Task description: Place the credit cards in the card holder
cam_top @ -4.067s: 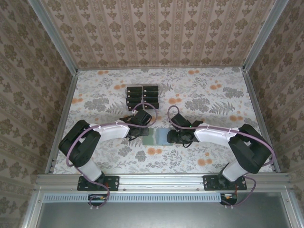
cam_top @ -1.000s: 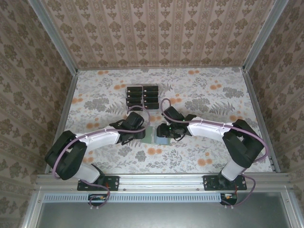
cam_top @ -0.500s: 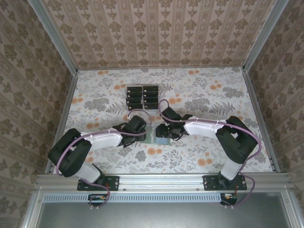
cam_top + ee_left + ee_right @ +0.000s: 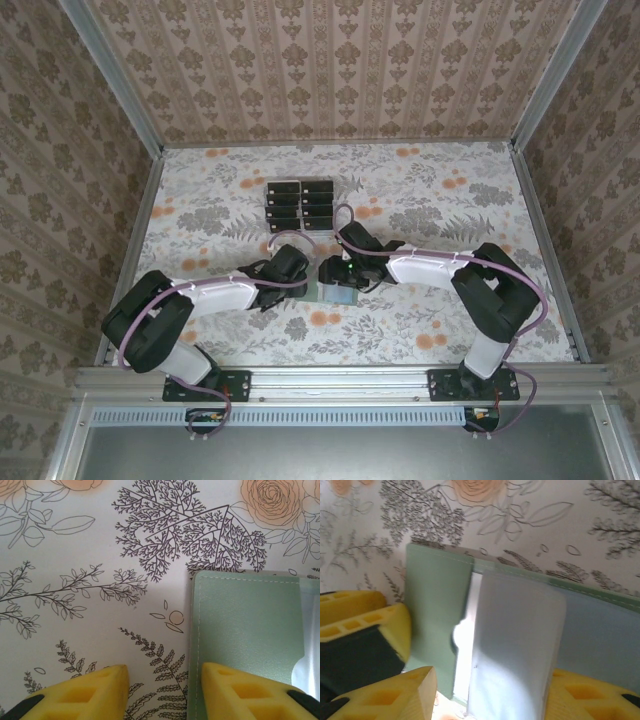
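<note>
The grey-green card holder [image 4: 338,296] lies open on the floral table between both arms. My left gripper [image 4: 303,281] is open and low at its left edge. In the left wrist view the left gripper [image 4: 162,670] straddles that edge of the holder [image 4: 245,620], one yellow finger [image 4: 240,692] over the green cover and the other over the table. My right gripper [image 4: 490,675] is open over the holder [image 4: 432,610]. A pale blue-grey inner flap [image 4: 515,645] stands raised between its fingers, against the right one. The dark credit cards [image 4: 300,203] sit in a rack further back.
The clear rack of cards stands just behind the two grippers, a short way from the left wrist. Aluminium rails [image 4: 340,380] and patterned walls enclose the table. The left gripper's yellow finger [image 4: 365,622] shows at the left of the right wrist view, close to my right finger.
Over four seconds the right gripper drew in over the card holder, moving left. In the last half second the right wrist crept a little further left; the left arm barely moved.
</note>
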